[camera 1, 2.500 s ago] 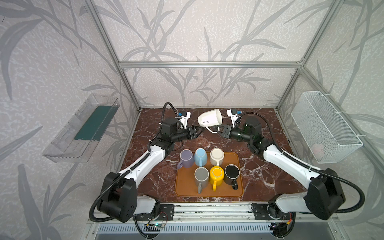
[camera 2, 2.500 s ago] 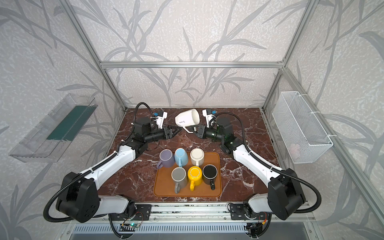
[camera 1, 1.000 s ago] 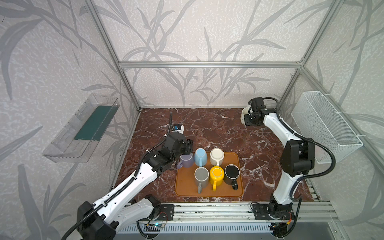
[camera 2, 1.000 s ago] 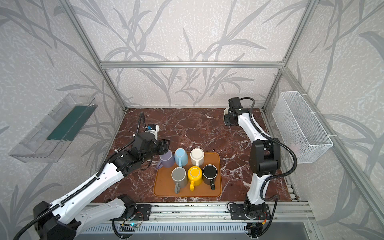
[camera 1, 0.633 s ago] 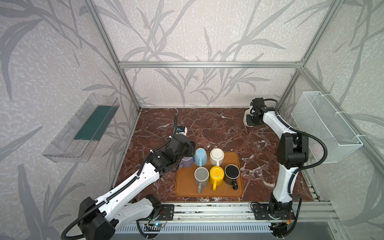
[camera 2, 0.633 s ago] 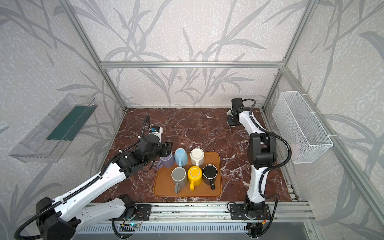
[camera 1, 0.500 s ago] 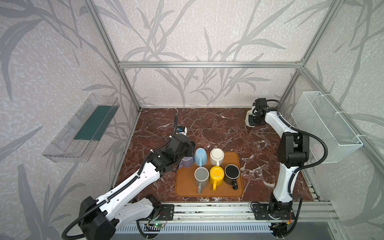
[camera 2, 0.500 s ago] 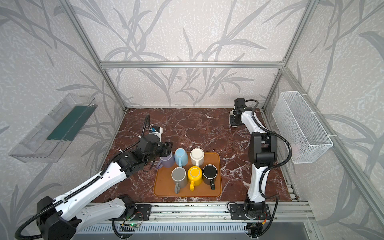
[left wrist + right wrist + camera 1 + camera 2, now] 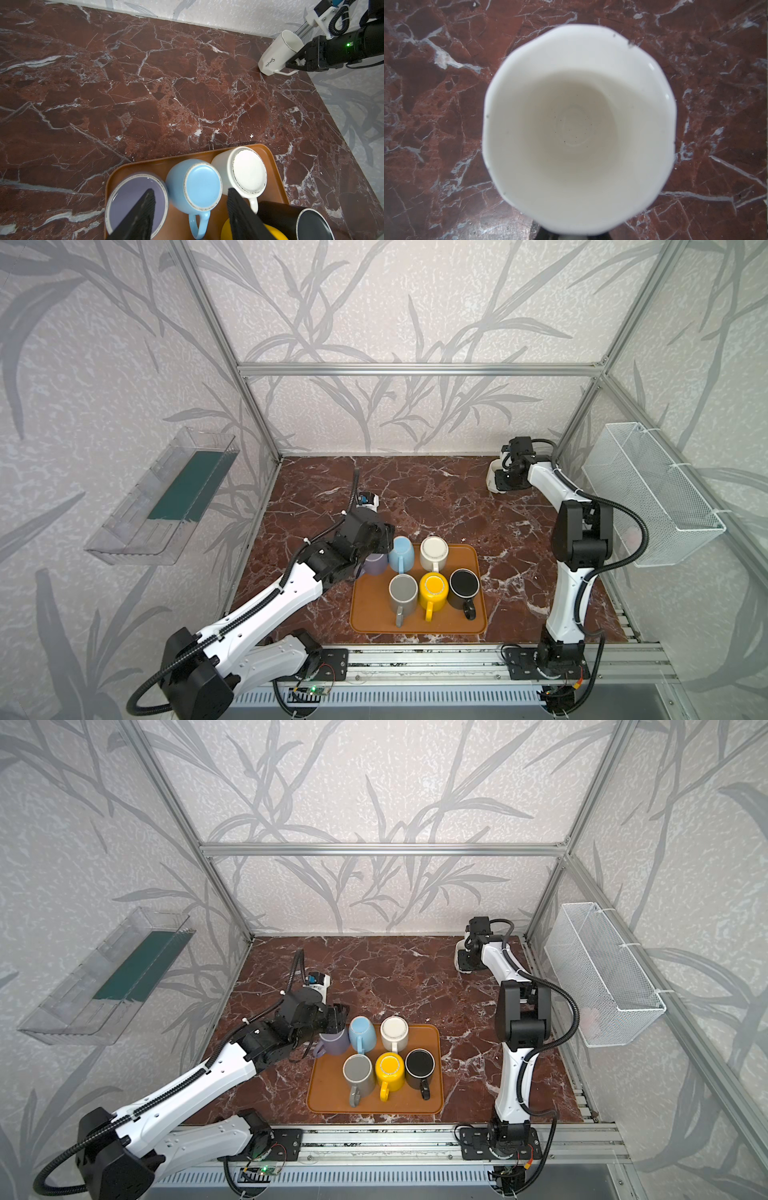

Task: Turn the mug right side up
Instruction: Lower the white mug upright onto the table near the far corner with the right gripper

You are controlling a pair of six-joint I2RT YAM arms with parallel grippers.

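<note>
One white mug (image 9: 278, 52), mouth up, its handle (image 9: 288, 73) within the right jaws' tight clamp; left jaws apart, well away.

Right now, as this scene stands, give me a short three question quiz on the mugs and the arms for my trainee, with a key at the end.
1. True or false: the right fingers are shut on the handle of the white Simple mug, whose opening faces up.
2. How many mugs stand on the orange tray?
3. In the left wrist view, which mug shows between the open left fingers? A) the light blue mug B) the black one C) the grey one

Key: 1 true. 2 six. 3 A.
</note>
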